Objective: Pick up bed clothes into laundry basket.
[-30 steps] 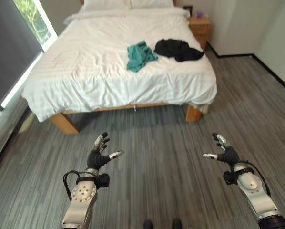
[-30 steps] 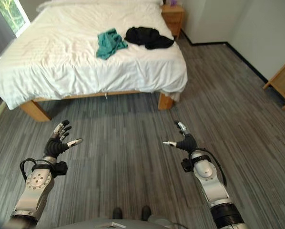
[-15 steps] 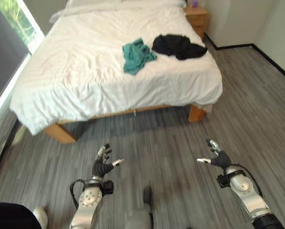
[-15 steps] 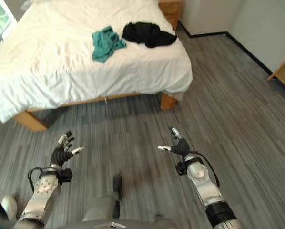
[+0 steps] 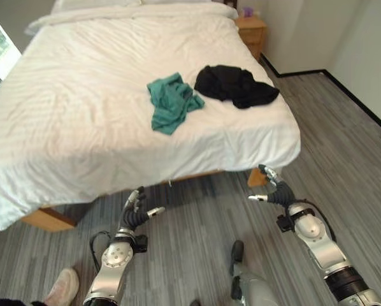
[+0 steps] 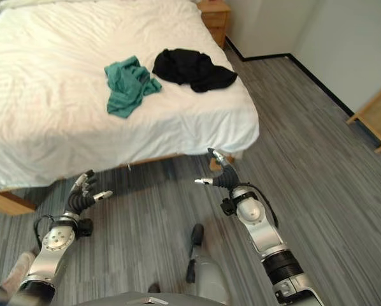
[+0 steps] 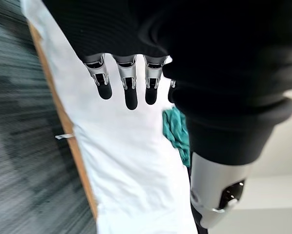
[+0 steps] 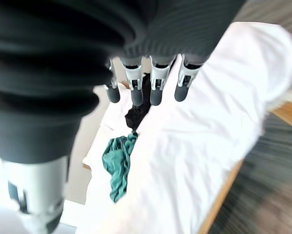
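Clothes on the bed, both hands empty

A teal garment (image 5: pixel 171 103) and a black garment (image 5: pixel 234 85) lie side by side on the white bed (image 5: pixel 82 121), well beyond the left hand (image 5: pixel 134 213) and right hand (image 5: pixel 273 192), whose fingers are spread loose at the foot of the bed.

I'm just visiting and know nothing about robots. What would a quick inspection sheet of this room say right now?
Surface: white-sheeted bed on a wooden frame.
Job's things: crumpled teal cloth garment and crumpled black cloth garment lie side by side on the bed, untouched.
Clutter: nothing seen.
Hands: left robot hand and right robot hand open, empty, over the floor near the bed's foot.
Cables: a black cable loops at each robot wrist.
Surroundings: grey striped floor, wooden nightstand, a person's shoe.
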Available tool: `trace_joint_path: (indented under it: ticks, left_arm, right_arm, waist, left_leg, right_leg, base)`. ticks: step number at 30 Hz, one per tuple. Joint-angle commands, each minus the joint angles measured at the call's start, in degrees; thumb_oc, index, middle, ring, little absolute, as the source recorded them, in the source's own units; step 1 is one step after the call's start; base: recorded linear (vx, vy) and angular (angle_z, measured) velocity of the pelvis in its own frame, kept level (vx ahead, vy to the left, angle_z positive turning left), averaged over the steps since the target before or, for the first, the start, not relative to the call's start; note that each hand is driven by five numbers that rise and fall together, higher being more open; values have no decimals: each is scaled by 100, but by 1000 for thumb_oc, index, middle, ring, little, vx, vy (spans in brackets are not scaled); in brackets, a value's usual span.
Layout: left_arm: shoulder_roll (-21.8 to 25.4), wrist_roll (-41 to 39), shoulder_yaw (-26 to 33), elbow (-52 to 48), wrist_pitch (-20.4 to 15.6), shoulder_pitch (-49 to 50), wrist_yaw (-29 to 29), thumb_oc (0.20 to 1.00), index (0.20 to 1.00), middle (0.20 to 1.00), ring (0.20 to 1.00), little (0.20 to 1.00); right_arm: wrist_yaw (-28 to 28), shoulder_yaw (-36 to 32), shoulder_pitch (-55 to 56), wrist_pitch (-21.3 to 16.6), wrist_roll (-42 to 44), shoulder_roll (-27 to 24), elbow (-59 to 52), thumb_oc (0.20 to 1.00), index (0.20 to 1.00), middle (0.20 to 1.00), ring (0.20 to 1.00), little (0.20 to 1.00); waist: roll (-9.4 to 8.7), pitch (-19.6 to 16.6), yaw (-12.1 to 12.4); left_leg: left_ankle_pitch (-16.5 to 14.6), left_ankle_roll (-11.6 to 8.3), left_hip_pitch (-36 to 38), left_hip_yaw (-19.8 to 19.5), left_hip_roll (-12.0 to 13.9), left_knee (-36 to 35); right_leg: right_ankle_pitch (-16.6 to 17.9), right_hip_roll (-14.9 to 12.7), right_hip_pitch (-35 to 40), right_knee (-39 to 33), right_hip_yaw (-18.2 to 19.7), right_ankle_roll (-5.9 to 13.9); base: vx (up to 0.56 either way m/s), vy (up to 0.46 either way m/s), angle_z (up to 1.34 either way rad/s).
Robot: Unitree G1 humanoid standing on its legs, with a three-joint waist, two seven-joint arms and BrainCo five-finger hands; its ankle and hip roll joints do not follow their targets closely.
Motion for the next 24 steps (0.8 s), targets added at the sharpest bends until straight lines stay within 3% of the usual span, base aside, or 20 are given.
trace_joint_path:
  ticks: [1,3,4,6,8,10,11,12,13,16,18,22,24]
  left_arm:
    - [222,8,64,-442,-386,-367,78,1000,1000,1000,1000,1000]
    - [213,-207,58,-494,-442,-454,108,1000,1000,1000,1000,1000]
    - [184,-249,82,-498,-448,-443,138,1000,1000,1000,1000,1000]
    - [153,-244,98,-487,-432,-426,205,1000,1000,1000,1000,1000]
    - [129,-243,158,-454,-409,-351,253,1000,1000,1000,1000,1000]
    - [156,-254,234,-463,-430,-228,287,1000,1000,1000,1000,1000]
    - [150,-254,239,-466,-429,-226,287,1000,1000,1000,1000,1000]
    - [190,-234,278,-483,-454,-124,331,1000,1000,1000,1000,1000]
    - [172,-278,269,-464,-481,-114,368,1000,1000,1000,1000,1000]
    - [158,-364,101,-259,-501,-157,379,1000,1000,1000,1000,1000]
    - [298,-358,-10,-157,-472,-198,336,1000,1000,1000,1000,1000]
    - [651,-424,-90,-116,-504,-260,316,1000,1000,1000,1000,1000]
    - [820,-495,-69,-163,-559,-296,283,1000,1000,1000,1000,1000]
  right_arm:
    - [-357,-68,-495,-240,-218,-174,55,1000,1000,1000,1000,1000]
    - [-455,-137,-551,-238,-232,-278,21,1000,1000,1000,1000,1000]
    - [-504,-196,-531,-204,-317,-333,-27,1000,1000,1000,1000,1000]
    - [-626,-256,-529,-172,-531,-418,-54,1000,1000,1000,1000,1000]
    - [-724,-279,-587,-133,-762,-499,-70,1000,1000,1000,1000,1000]
    - [-794,-216,-773,-150,-1103,-627,-121,1000,1000,1000,1000,1000]
    - [-798,-209,-779,-150,-1107,-629,-117,1000,1000,1000,1000,1000]
    - [-913,-45,-1137,-143,-1511,-758,-204,1000,1000,1000,1000,1000]
    - [-1007,23,-1345,-110,-1664,-816,-143,1000,1000,1000,1000,1000]
    - [-1249,349,-2199,-44,-1996,-819,318,1000,1000,1000,1000,1000]
    - [-1381,579,-2673,20,-2183,-711,657,1000,1000,1000,1000,1000]
    - [-1460,1009,-3731,166,-2236,-615,1467,1000,1000,1000,1000,1000]
    - [-1579,1243,-4234,201,-2303,-668,2089,1000,1000,1000,1000,1000]
  waist:
    - [-30,62,-10]
    - [-163,200,80]
    - [-272,245,135]
    - [-387,310,228]
    - [-394,322,346]
    - [-300,279,480]
    - [-317,276,488]
    - [-198,223,636]
    - [-177,203,696]
    - [-172,105,836]
    - [-241,24,937]
    - [-370,147,1093]
    - [-420,178,1185]
  left_leg:
    - [835,-629,-478,364,358,1710]
    - [1463,-980,-1251,375,387,3219]
    - [1581,-1008,-1483,495,405,3637]
    - [1411,-873,-2016,786,550,3894]
    - [1215,-712,-2329,1051,720,3407]
    - [1133,-605,-2324,1154,817,2068]
    - [1198,-593,-2280,1184,785,1964]
    - [1551,-622,-2159,1074,877,825]
    - [1720,-625,-2167,982,896,545]
    - [1857,-584,-1973,1015,901,144]
    - [1762,-477,-1833,1009,799,32]
    - [1654,-355,-1661,1141,767,32]
    - [1589,-367,-1660,1217,801,32]
  right_leg:
    - [113,-34,1004,-543,-209,192]
    - [-14,-119,1275,-559,-257,4]
    - [-104,-199,1401,-559,-286,-34]
    - [-232,-280,1566,-559,-283,-42]
    - [-376,-291,1670,-559,-184,23]
    - [-518,-283,1782,-559,-78,168]
    - [-502,-307,1768,-559,-61,172]
    - [-670,-316,1926,-559,26,282]
    - [-684,-324,1968,-559,50,282]
    - [-744,-360,2247,-559,-25,323]
    - [-652,-409,2309,-354,-84,383]
    - [-178,-530,1651,901,-5,584]
    - [-135,-674,1423,990,-206,599]
  base:
    - [519,-114,43]
    - [306,-150,25]
    - [315,-132,-13]
    - [297,-38,-27]
    - [324,109,-25]
    - [324,222,-34]
    - [371,331,-69]
    - [300,269,-69]
    - [404,337,-63]
    - [311,207,-48]
    - [302,173,-10]
    - [165,105,7]
    - [160,35,6]
